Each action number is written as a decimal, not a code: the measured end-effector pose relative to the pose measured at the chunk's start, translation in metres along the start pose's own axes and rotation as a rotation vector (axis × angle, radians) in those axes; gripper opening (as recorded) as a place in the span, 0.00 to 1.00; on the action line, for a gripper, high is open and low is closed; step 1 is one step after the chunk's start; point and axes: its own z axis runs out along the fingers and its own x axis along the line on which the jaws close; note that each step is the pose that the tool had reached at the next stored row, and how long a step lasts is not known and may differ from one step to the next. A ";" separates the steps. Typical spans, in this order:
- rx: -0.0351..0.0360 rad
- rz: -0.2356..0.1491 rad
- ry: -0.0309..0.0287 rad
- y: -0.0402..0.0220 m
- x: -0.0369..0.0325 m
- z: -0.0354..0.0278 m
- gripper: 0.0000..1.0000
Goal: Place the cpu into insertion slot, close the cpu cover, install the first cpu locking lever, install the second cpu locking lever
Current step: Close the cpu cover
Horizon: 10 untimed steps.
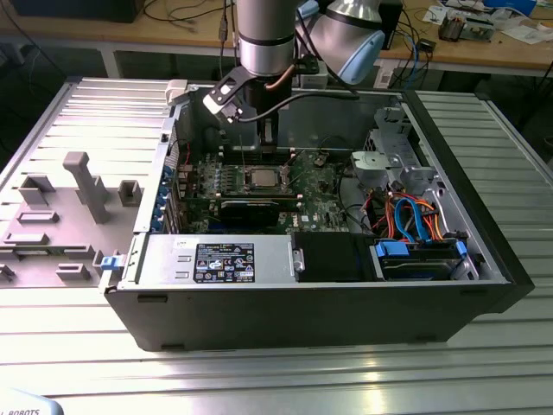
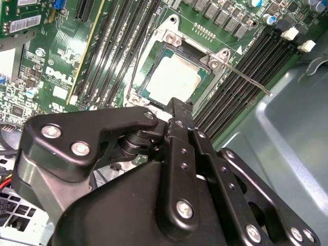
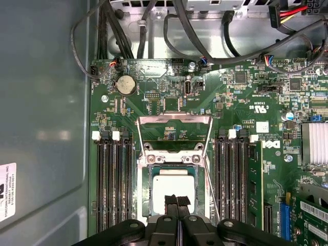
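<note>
Evidently the cpu (image 3: 174,185) lies flat in the insertion slot (image 3: 144,205), so I count step one done, while the cpu cover (image 3: 174,120) stands open at the slot's edge, a locking lever (image 2: 251,81) juts loose, unlatched, and my tool (image 3: 177,200) hovers just over the chip, fingers together, empty.

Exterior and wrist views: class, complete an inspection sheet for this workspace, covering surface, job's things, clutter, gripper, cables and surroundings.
Surface: ribbed metal table bearing an open computer case.
Job's things: cpu lying in the slot; cover open; lever unlatched.
Clutter: grey fixture on the table, exterior view's left.
Gripper: gripper shut, over the cpu.
Cables: black cables; orange and blue cables; most inside the case.
Surroundings: workbench behind.
</note>
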 end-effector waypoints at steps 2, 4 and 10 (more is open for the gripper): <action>0.0000 0.000 0.0000 0.0001 0.0000 -0.0013 0.11; 0.0000 0.000 0.0000 0.0002 0.0001 -0.0030 0.11; -0.0001 0.000 -0.0003 0.0005 0.0002 -0.0089 0.11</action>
